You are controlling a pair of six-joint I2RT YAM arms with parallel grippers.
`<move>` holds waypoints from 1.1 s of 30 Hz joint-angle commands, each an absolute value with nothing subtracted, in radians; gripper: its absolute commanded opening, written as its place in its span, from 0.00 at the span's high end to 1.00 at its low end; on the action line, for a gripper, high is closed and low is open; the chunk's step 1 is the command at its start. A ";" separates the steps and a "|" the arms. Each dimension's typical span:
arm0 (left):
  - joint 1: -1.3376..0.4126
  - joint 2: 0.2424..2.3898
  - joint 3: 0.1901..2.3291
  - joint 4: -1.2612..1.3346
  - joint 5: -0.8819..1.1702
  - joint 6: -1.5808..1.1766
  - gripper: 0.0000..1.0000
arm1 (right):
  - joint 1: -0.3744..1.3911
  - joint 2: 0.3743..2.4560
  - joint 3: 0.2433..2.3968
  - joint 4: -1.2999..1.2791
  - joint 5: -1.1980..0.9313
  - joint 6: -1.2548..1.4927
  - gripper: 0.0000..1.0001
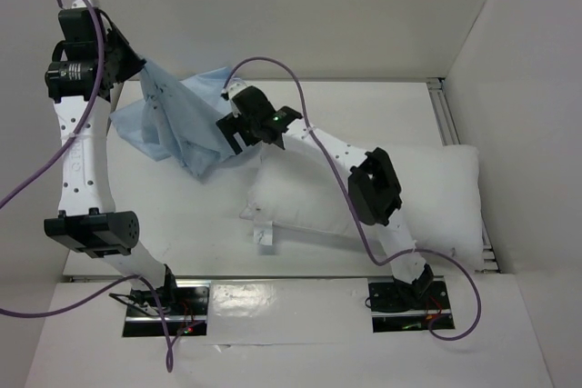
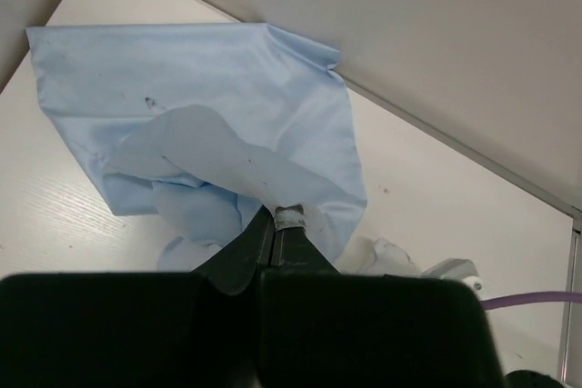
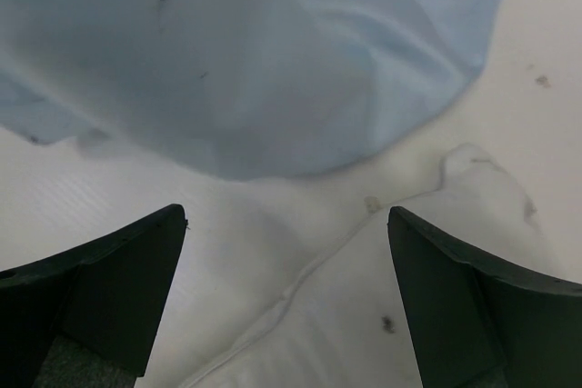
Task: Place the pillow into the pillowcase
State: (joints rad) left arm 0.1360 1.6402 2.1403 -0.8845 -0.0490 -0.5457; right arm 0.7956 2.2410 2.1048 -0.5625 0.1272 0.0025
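The pale blue pillowcase (image 1: 173, 124) hangs bunched at the back left, lifted by one edge. My left gripper (image 1: 144, 68) is shut on that raised edge; in the left wrist view its closed tips (image 2: 277, 220) pinch the pillowcase (image 2: 209, 106), which drapes down to the table. The plump white pillow (image 1: 436, 193) lies flat at centre right. My right gripper (image 1: 235, 138) is open and empty above the pillow's left end. In the right wrist view it (image 3: 287, 215) straddles the pillow's seam (image 3: 364, 315), with the pillowcase (image 3: 255, 43) just beyond its fingers (image 3: 118, 288).
White enclosure walls surround the table at the back and both sides. An aluminium rail (image 1: 450, 115) runs along the right edge. A small white tag (image 1: 264, 235) sticks out from the pillow's near left corner. Purple cables loop off both arms.
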 commanded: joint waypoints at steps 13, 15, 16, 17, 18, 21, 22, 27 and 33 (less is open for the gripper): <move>0.141 1.585 2.140 -0.859 -0.032 -0.502 1.00 | 1.089 1.919 1.549 -0.091 0.420 0.221 0.14; 0.141 1.575 2.129 -0.859 -0.032 -0.502 1.00 | 1.107 2.001 1.598 -0.052 0.445 0.221 0.11; 0.141 1.575 2.129 -0.859 -0.032 -0.502 1.00 | 1.118 2.028 1.649 -0.040 0.457 0.207 0.10; 0.141 1.563 2.117 -0.859 -0.032 -0.502 1.00 | 1.127 2.055 1.675 -0.019 0.491 0.195 0.08; 0.141 1.563 2.117 -0.859 -0.032 -0.502 1.00 | 1.141 2.103 1.698 -0.006 0.505 0.195 0.07; 0.141 1.554 2.117 -0.859 -0.041 -0.492 1.00 | 1.141 2.158 1.759 0.060 0.531 0.186 0.07; 0.141 1.554 2.117 -0.859 -0.041 -0.492 1.00 | 1.150 2.196 1.794 0.069 0.549 0.186 0.07; 0.141 1.545 2.108 -0.859 -0.041 -0.492 1.00 | 1.150 2.327 1.919 0.107 0.561 0.176 0.07; 0.141 1.536 2.086 -0.859 -0.041 -0.483 1.00 | 1.150 2.414 1.988 0.172 0.661 0.167 0.19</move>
